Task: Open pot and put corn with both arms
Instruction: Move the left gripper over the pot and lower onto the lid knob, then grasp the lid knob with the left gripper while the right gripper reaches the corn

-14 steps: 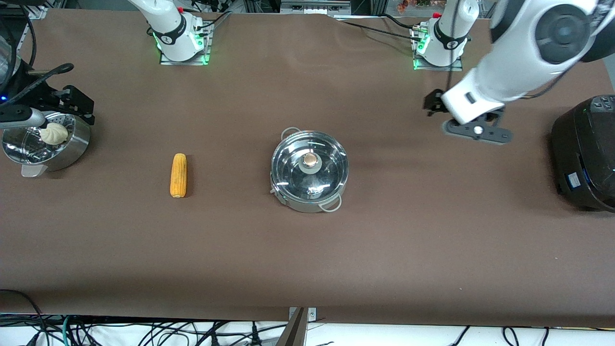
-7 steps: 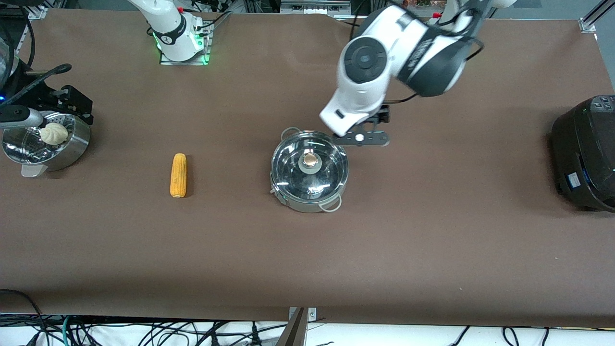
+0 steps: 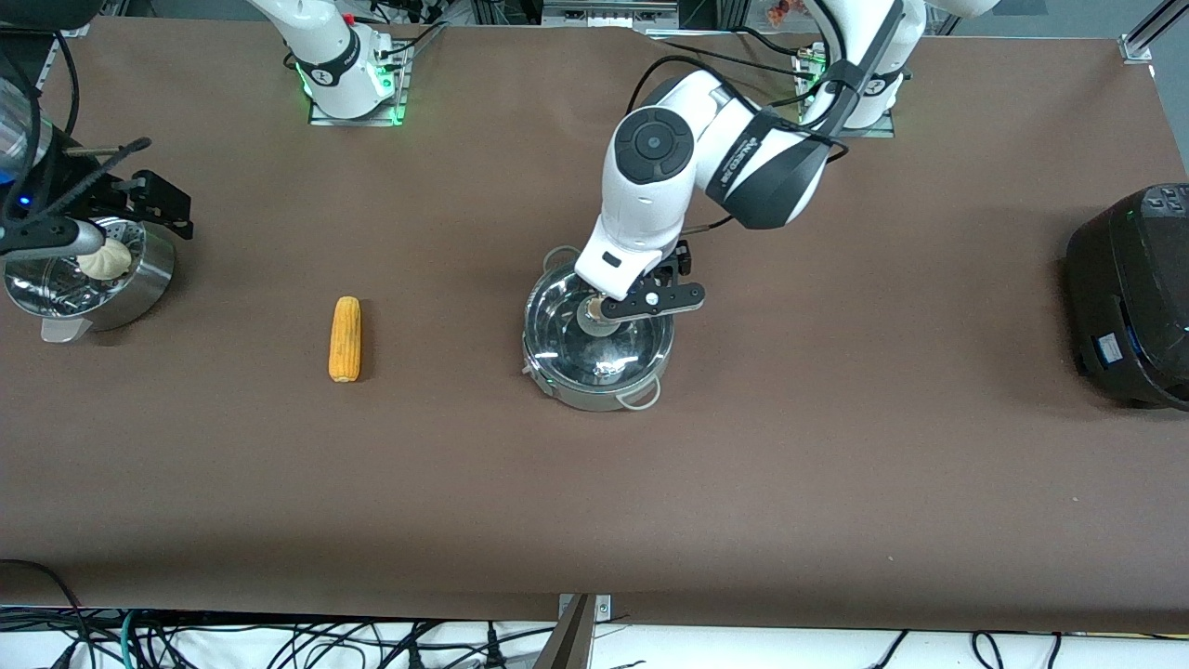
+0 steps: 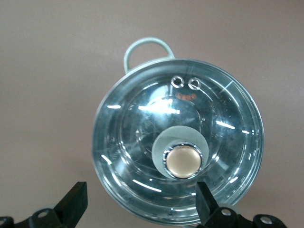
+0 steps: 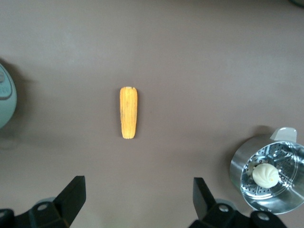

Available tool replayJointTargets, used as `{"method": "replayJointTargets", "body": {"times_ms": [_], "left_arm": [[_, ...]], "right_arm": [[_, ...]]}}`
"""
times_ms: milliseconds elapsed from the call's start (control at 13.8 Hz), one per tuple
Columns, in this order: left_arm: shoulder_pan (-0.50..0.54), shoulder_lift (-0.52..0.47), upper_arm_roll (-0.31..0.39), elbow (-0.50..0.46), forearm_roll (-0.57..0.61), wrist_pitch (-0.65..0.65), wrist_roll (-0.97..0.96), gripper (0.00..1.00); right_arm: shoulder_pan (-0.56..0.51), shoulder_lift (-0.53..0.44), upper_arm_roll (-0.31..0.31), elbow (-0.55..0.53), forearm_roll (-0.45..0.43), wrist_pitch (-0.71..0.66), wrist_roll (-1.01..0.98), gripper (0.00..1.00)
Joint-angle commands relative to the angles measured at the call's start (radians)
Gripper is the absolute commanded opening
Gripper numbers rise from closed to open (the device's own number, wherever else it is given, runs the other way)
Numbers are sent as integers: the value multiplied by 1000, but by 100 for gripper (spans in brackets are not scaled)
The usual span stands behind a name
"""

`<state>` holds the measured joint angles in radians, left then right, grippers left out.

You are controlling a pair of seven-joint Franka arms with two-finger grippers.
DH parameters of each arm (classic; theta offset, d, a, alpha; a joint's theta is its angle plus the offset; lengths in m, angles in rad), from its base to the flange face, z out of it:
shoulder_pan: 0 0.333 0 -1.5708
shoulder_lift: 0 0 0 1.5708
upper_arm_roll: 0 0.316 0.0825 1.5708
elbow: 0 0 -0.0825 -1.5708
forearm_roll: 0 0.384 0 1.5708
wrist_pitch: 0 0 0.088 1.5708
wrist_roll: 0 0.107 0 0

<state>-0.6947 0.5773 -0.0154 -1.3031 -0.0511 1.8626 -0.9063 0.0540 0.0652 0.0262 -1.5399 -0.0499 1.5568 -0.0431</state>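
The left gripper (image 3: 604, 311), which a second ago hung high over the table (image 3: 836, 446) near the big black rice cooker (image 3: 1129, 297) at the left arm's end, has swung across and now hovers directly over the shiny round stainless-steel pot (image 3: 599, 336) at the middle of the table. In the left wrist view its jaws stand wide apart and hold nothing, with the tan knob (image 4: 182, 161) of the clear glass lid (image 4: 178, 147) well right of the midline between the two black fingertips (image 4: 73, 202). The lid is still seated on the pot, so the opening step is only being lined up; by this judgement the next move calls for a descent and a closing on the knob.

The husked yellow-orange corn cob (image 3: 345, 338) lies untouched on the bare table, well apart from the pot toward the right arm's end. The right gripper (image 5: 137, 202) is at the left edge of the front view and looks straight down on the cob (image 5: 128, 112), jaws spread wide and empty; the arm appears to wait. A perforated steel steamer bowl (image 3: 111, 283) holding a white bun (image 3: 104, 260) stands at that same end.
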Motion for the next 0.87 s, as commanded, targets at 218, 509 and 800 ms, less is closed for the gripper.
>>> {"method": "replayJointTargets", "body": {"times_ms": [218, 509, 800], "left_arm": [[-55, 76, 18, 41, 7, 78, -34, 100], [-55, 93, 20, 31, 39, 160, -31, 100], [-54, 96, 20, 30, 65, 176, -22, 100]], "right_arm": [[-13, 28, 1, 7, 24, -38, -6, 100], [-14, 44, 0, -138, 82, 101, -6, 100], [-11, 93, 3, -249, 79, 274, -4, 100]]}}
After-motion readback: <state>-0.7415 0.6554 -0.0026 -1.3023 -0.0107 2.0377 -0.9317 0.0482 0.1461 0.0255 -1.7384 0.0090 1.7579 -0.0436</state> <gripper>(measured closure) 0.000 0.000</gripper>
